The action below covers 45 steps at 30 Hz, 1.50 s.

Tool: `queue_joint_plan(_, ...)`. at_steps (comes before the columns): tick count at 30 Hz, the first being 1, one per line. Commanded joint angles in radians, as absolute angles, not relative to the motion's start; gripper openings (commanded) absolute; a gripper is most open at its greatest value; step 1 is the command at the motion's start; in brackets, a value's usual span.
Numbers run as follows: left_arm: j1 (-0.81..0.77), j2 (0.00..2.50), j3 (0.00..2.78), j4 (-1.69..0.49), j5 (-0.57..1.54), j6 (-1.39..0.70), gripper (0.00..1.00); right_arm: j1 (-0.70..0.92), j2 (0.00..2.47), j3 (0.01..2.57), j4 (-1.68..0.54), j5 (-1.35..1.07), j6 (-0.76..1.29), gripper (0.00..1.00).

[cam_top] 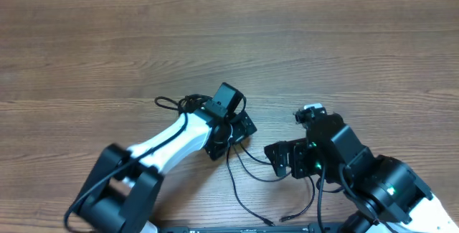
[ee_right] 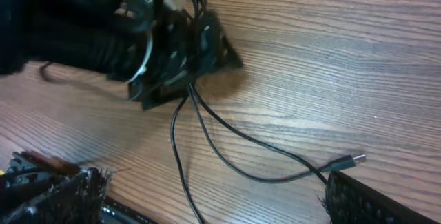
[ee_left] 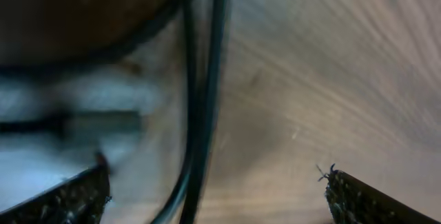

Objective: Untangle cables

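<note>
The cables (cam_top: 240, 168) lie on the near middle of the table (cam_top: 323, 39). Their tangled part sits under and around the left gripper (cam_top: 231, 136), and a small loop pokes out on its left. Three thin black strands trail from there toward the near edge, crossing one another, and one ends in a silvery plug (ee_right: 353, 160) lying flat on the wood.

The left gripper is down over the tangle with its claw spread wide. In its wrist view two strands (ee_left: 201, 114) run up between the parted fingers, and nothing is pinched.

The right gripper (cam_top: 280, 160) hovers just right of the trailing strands, also spread wide and empty, facing the loose lengths (ee_right: 227, 138).

This looks like the approach to a first grasp, and no separating appears to be done yet. The next move probably calls for the left claw to close on the tangle or on a single strand. The right would then take another strand near its free end and draw it away to the right. Catching two strands at once is the likely slip.
</note>
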State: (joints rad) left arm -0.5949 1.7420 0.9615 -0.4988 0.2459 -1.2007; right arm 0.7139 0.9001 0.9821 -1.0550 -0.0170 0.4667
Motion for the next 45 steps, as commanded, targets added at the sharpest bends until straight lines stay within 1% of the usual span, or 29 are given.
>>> queue_joint_plan(1, -0.588, 1.792, 0.964, -0.369, 0.188, -1.229, 0.9, 0.712, 0.867, 1.001, -1.058, 0.0, 0.468, 1.0)
queue_joint_plan(3, -0.588, 1.802, 0.964, -0.281, 0.216, -1.215, 0.57, 0.712, 0.863, 1.001, -1.058, 0.0, 0.468, 1.0)
queue_joint_plan(5, -0.588, 1.8, 0.965, -0.211, 0.252, -1.176, 0.08, 0.712, 0.862, 1.001, -1.058, 0.0, 0.468, 1.0)
queue_joint_plan(6, -0.585, 1.795, 0.965, -0.177, 0.278, -1.148, 0.04, 0.712, 0.862, 1.001, -1.058, 0.0, 0.468, 1.0)
queue_joint_plan(9, -0.567, 1.761, 0.974, -0.132, 0.357, -1.052, 0.04, 0.712, 0.862, 1.001, -1.058, 0.0, 0.468, 1.0)
queue_joint_plan(14, -0.51, 1.621, 1.002, -0.161, 0.468, -0.835, 0.04, 0.712, 0.862, 1.001, -1.047, 0.0, 0.469, 1.0)
queue_joint_plan(17, -0.467, 1.504, 1.022, -0.173, 0.589, -0.669, 0.04, 0.712, 0.862, 1.001, -1.038, 0.0, 0.496, 1.0)
queue_joint_plan(21, -0.411, 1.345, 1.035, -0.187, 0.751, -0.534, 0.04, 0.712, 0.862, 1.001, -1.002, 0.0, 0.557, 1.0)
queue_joint_plan(24, -0.39, 1.242, 1.035, -0.215, 0.786, -0.484, 0.04, 0.712, 0.862, 1.001, -0.955, -0.001, 0.596, 1.0)
queue_joint_plan(28, -0.38, 1.129, 1.035, -0.314, 0.787, -0.403, 0.04, 0.712, 0.864, 1.001, -0.885, 0.011, 0.594, 1.0)
queue_joint_plan(32, -0.38, 1.072, 1.035, -0.409, 0.798, -0.35, 0.04, 0.712, 0.867, 1.001, -0.818, 0.014, 0.529, 1.0)
queue_joint_plan(34, -0.379, 1.051, 1.035, -0.453, 0.859, -0.286, 0.04, 0.712, 0.868, 1.001, -0.786, 0.014, 0.523, 1.0)
queue_joint_plan(37, -0.379, 1.051, 1.035, -0.459, 0.915, -0.26, 0.04, 0.712, 0.869, 1.001, -0.765, 0.006, 0.522, 1.0)
queue_joint_plan(41, -0.379, 1.052, 1.035, -0.444, 0.977, -0.245, 0.04, 0.712, 0.891, 1.001, -0.729, -0.066, 0.522, 1.0)
queue_joint_plan(45, -0.379, 1.052, 1.035, -0.397, 1.139, -0.216, 0.04, 0.712, 0.962, 1.001, -0.666, -0.12, 0.523, 1.0)
